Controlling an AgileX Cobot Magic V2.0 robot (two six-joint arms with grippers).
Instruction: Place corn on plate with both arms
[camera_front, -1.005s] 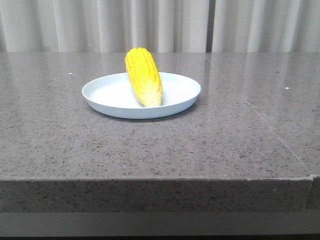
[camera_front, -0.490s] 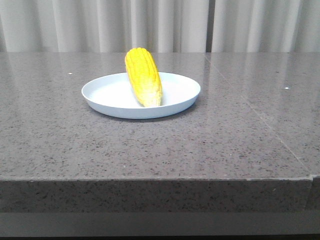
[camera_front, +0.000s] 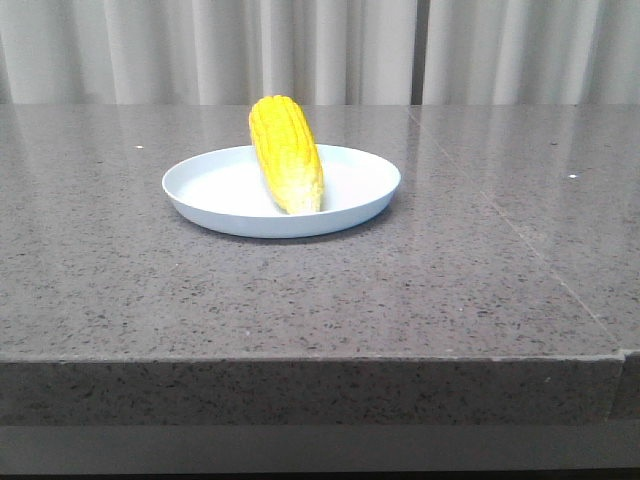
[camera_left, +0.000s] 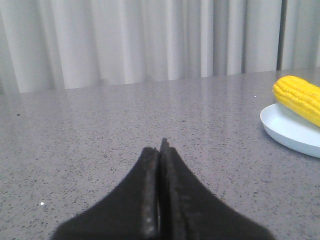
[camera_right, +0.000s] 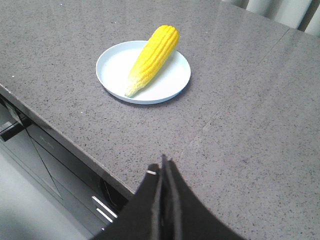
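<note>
Grey speckled stone makes up the worktop (camera_front: 420, 280), and it is shiny enough to catch some light. Pale curtains (camera_front: 330, 50) hang in folds behind it. A thin seam line runs across the stone to the right of the plate (camera_front: 215, 200).

The plate is round, shallow and pale blue-white, and it sits flat on the worktop, nearer the curtains than the front edge. The corn (camera_front: 286, 152) lies on the plate, bright yellow with rows of kernels. Its long side runs from the back of the plate toward the front edge. The thin, paler tip rests down inside the plate on the near side, and the fat end sticks up over the far rim.

The left end effector (camera_left: 160, 150) has its two black fingers pressed together with nothing between them, well apart from the plate, out to its left. The right end effector (camera_right: 163, 167) is also closed tight and holds nothing, above the worktop's front edge, away from the plate.
</note>
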